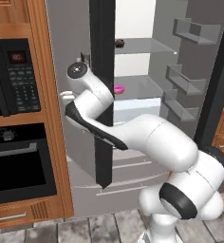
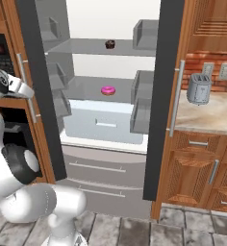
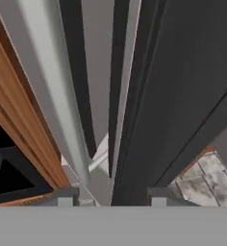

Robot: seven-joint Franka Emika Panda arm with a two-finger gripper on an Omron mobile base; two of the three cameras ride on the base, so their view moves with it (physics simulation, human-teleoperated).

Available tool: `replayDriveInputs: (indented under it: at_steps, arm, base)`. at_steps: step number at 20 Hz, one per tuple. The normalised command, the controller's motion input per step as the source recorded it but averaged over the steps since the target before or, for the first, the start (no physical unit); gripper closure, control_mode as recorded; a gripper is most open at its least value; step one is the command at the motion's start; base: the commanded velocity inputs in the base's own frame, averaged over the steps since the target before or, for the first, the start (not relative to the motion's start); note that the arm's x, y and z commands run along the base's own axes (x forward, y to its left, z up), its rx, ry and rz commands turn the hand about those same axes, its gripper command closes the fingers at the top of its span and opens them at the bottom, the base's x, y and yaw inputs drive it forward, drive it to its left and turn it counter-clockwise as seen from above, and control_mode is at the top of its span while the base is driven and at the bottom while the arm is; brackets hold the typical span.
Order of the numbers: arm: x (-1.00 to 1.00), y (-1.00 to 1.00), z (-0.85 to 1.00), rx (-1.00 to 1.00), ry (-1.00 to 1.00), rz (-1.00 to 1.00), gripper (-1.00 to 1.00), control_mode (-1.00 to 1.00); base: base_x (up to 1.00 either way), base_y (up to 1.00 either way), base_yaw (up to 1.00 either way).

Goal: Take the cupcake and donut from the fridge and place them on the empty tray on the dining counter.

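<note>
Grey fingertips of the hand [image 3: 109, 196] sit spread wide near the fridge [image 2: 106, 125] left door's bar handle [image 3: 62, 96] — pinching nothing. Both doors stand open. Pink donut [image 2: 108, 90] on the middle shelf; further up, dark cupcake [image 2: 110, 44] on the top shelf.
</note>
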Motion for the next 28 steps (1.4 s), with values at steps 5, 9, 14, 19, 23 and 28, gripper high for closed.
replayDriveInputs:
  at_steps: [5,9,14,19,23,28]
  arm:
    - [-1.00,-0.33,0.59,0.00,-0.07,0.00,-1.00,-1.00]
    - [-1.00,-0.81,0.57,0.00,0.00,0.00,-1.00,-1.00]
    - [-0.80,-1.00,0.20,0.00,0.00,0.01,-1.00,-1.00]
    - [-0.10,-0.88,0.02,-0.06,0.01,0.22,-1.00,-1.00]
    - [0.37,-0.49,0.00,-0.02,0.00,0.50,-1.00,-1.00]
    - [0.76,-0.15,0.00,-0.01,0.00,0.48,-1.00,-1.00]
  base:
    - [0.00,0.00,0.00]
    - [0.00,0.00,0.00]
    - [0.00,0.00,0.00]
    - [0.00,0.00,0.00]
    - [0.00,0.00,0.00]
    - [0.00,0.00,0.00]
